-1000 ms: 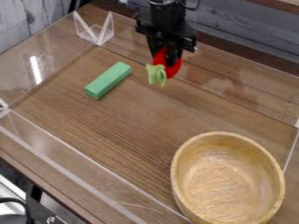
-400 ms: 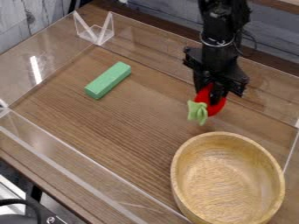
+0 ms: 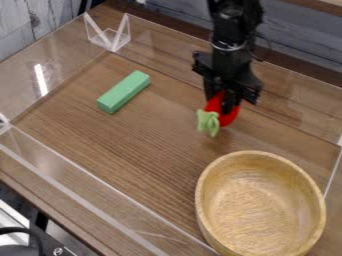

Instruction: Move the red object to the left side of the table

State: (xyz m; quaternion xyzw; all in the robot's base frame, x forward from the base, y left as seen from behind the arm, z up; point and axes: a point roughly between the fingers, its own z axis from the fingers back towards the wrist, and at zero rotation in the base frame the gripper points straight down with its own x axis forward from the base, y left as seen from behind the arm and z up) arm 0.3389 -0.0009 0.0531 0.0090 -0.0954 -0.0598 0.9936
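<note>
since the last frame, the end effector (image 3: 221, 101), clamped on the red object (image 3: 227, 115), has shifted toward the green block (image 3: 123, 91).

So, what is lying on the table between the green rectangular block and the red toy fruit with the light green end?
Nothing; the camera view shows only bare brown tabletop between them.

Green block (image 3: 123, 91); round wooden bowl (image 3: 259, 203); clear rack (image 3: 108, 35)
</note>
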